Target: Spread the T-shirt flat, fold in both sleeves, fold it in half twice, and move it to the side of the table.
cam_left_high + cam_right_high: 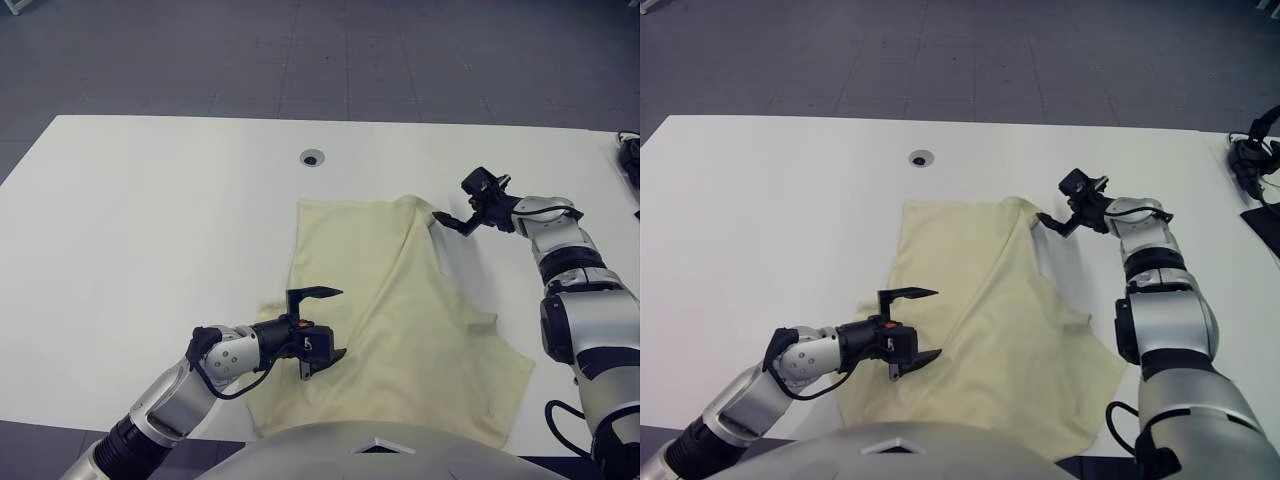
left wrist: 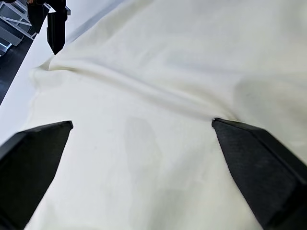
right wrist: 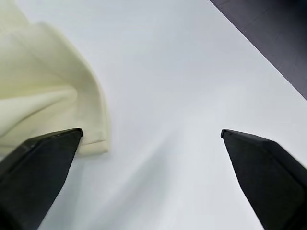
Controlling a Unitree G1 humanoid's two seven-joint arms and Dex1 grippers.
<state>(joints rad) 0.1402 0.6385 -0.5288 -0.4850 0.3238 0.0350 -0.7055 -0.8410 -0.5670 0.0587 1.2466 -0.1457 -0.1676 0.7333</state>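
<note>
Here on the white bench [image 1: 150, 250]: the pale yellow T-shirt [image 1: 400, 330]. Lies near the front edge, right of centre, partly spread, with a raised fold running from its far right corner toward the near left. Over the near left part, the left end effector [image 1: 342, 322]: released, fingers wide apart, gripping nothing. At the far right corner, the right end effector [image 1: 450, 222]: likewise released and empty, 1 fingertip [image 3: 43, 163] just beside the hem, the other over bare bench. On the left end effector's body, a small white mark, too small to read. Beyond the shirt, 1 round cable hole [image 1: 312, 157]. At the bench's far right edge, black cables [image 1: 1245, 155], well apart from the cloth.
</note>
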